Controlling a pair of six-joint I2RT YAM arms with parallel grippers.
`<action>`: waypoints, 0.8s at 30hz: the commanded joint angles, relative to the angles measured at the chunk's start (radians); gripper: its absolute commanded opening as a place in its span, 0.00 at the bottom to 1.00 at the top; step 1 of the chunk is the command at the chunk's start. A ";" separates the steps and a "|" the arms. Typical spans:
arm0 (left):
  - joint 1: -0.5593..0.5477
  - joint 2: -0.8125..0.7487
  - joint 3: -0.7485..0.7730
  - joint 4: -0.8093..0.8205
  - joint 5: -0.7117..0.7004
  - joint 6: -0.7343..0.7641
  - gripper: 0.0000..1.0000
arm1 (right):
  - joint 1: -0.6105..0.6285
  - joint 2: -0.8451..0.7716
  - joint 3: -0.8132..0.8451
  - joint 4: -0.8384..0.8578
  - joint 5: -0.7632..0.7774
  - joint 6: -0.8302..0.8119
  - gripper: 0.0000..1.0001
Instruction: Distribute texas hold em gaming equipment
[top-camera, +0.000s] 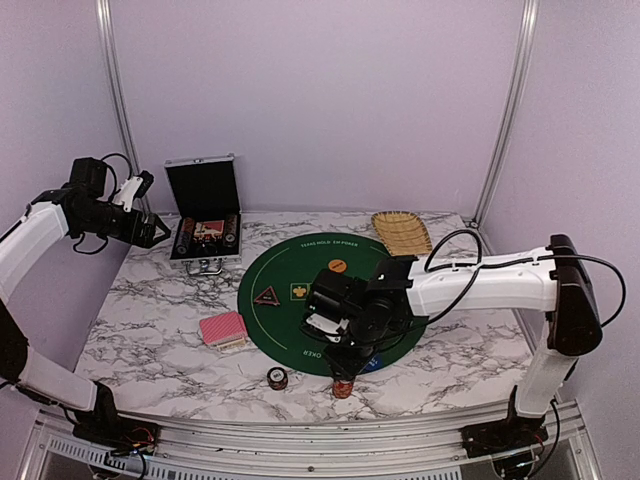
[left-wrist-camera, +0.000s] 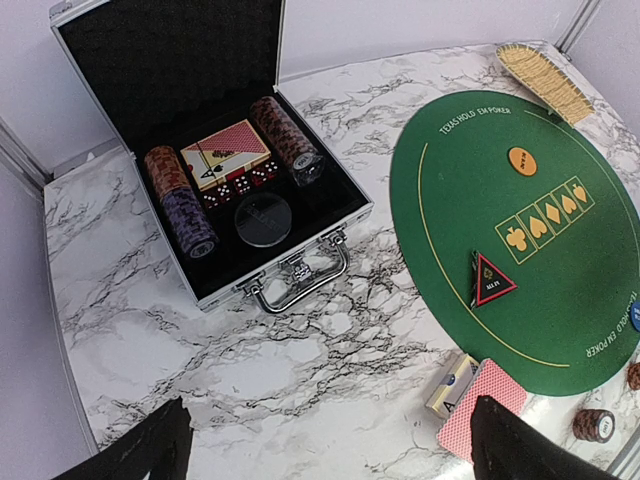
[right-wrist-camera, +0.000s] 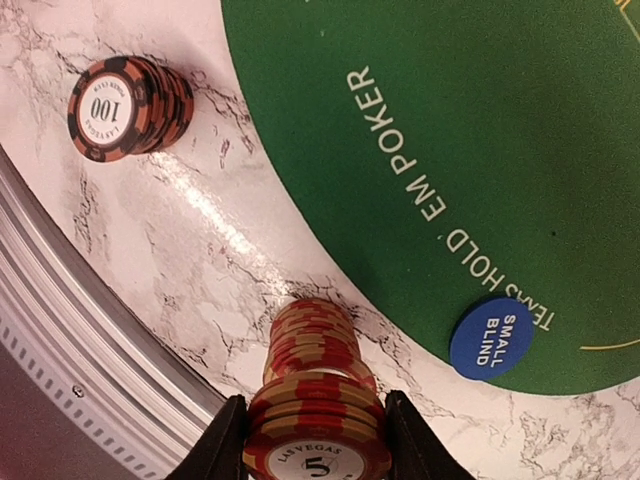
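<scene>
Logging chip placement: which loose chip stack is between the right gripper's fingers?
The stack marked 5; the stack marked 100 stands alone, untouched.

A round green mat with white lettering lies on the marble table. Left of the mat and slightly behind it, clear of its edge, sits a silver case. The case is open, with its black-lined lid upright and its handle on the near side. At the mat's far right edge lies a tan woven tray; whether it touches the mat is unclear.
</scene>
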 joint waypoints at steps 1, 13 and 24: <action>0.004 -0.002 0.022 -0.027 0.015 0.002 0.99 | -0.026 -0.026 0.124 -0.047 0.056 0.002 0.16; 0.004 -0.006 0.021 -0.038 0.007 0.003 0.99 | -0.317 0.104 0.346 -0.006 0.157 -0.081 0.10; 0.004 -0.011 0.025 -0.051 0.006 0.006 0.99 | -0.519 0.420 0.586 0.075 0.187 -0.150 0.10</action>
